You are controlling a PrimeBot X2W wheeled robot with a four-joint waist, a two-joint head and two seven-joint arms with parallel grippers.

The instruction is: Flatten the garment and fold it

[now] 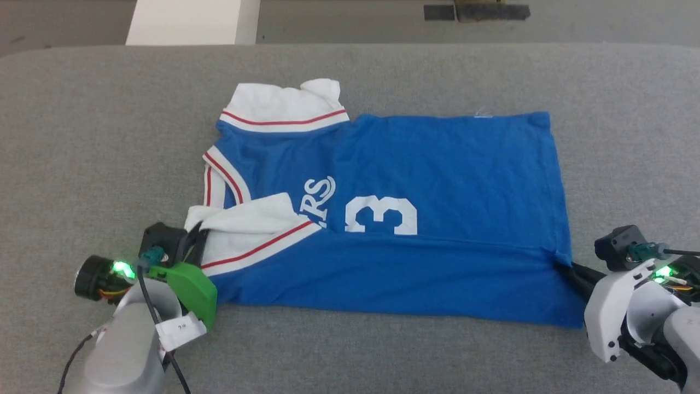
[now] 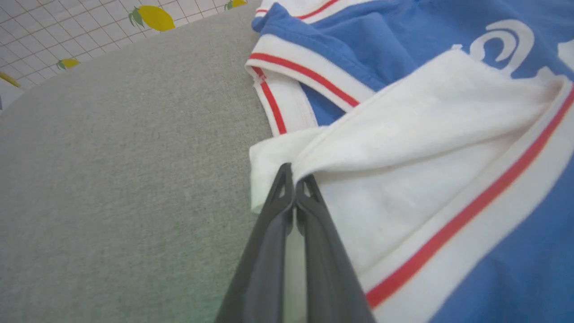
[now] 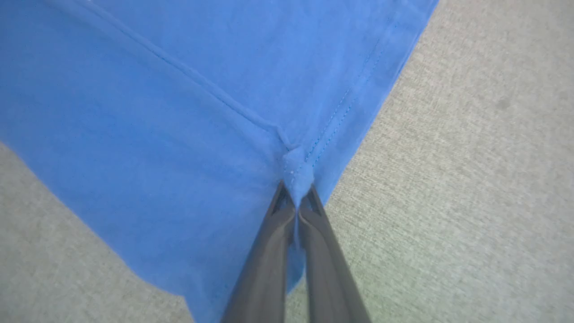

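The garment (image 1: 415, 180), a royal-blue jersey with white sleeves and red-striped trim, lies on the grey table, its near side folded over so only part of the white lettering and a "3" show. My left gripper (image 1: 192, 241) is shut on the edge of the near white sleeve (image 2: 403, 148) at the garment's left end; in the left wrist view the gripper (image 2: 293, 179) pinches that white cloth. My right gripper (image 1: 563, 268) is shut on the blue hem (image 3: 300, 170) at the garment's right end, where the fold line meets the edge; its fingertips (image 3: 282, 202) hold a small tuck of cloth.
The grey fabric table (image 1: 82, 137) runs well beyond the garment on all sides. Beyond the far edge stand a white block (image 1: 186, 22) and a dark strip (image 1: 476, 12) on the floor. A lemon-patterned tiled surface (image 2: 89, 31) shows past the table in the left wrist view.
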